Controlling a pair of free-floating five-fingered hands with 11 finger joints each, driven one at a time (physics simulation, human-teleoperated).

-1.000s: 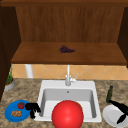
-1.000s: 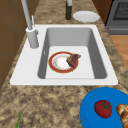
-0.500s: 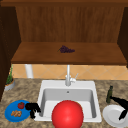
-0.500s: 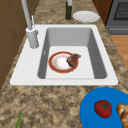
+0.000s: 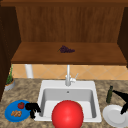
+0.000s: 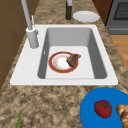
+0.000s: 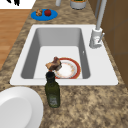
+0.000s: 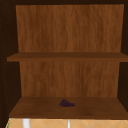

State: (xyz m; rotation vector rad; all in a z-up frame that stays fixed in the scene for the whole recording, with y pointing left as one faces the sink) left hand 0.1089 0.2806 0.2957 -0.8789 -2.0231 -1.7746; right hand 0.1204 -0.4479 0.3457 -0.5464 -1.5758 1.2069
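Observation:
My left hand (image 5: 32,108) hovers at the right edge of a blue plate (image 5: 10,113) that carries a tomato (image 5: 21,105) and brown food (image 5: 16,113); its fingers hang loose and hold nothing. My right hand (image 5: 122,99) floats over a white plate (image 5: 112,118) beside a dark green bottle (image 5: 109,94), fingers spread and empty. In the sink lies a red-rimmed plate (image 6: 53,68) with a piece of meat (image 6: 73,59) on its edge. A big red round shape (image 5: 67,114) shows at the sink's front. Black fingers of a hand (image 7: 13,2) show beyond the counter's front edge.
The faucet (image 5: 68,76) stands behind the basin. A bunch of grapes (image 8: 66,103) lies on the lower cabinet shelf. A potted plant (image 5: 9,81) sits at the far left of the counter, a stove (image 6: 120,15) past the white plate (image 6: 86,16).

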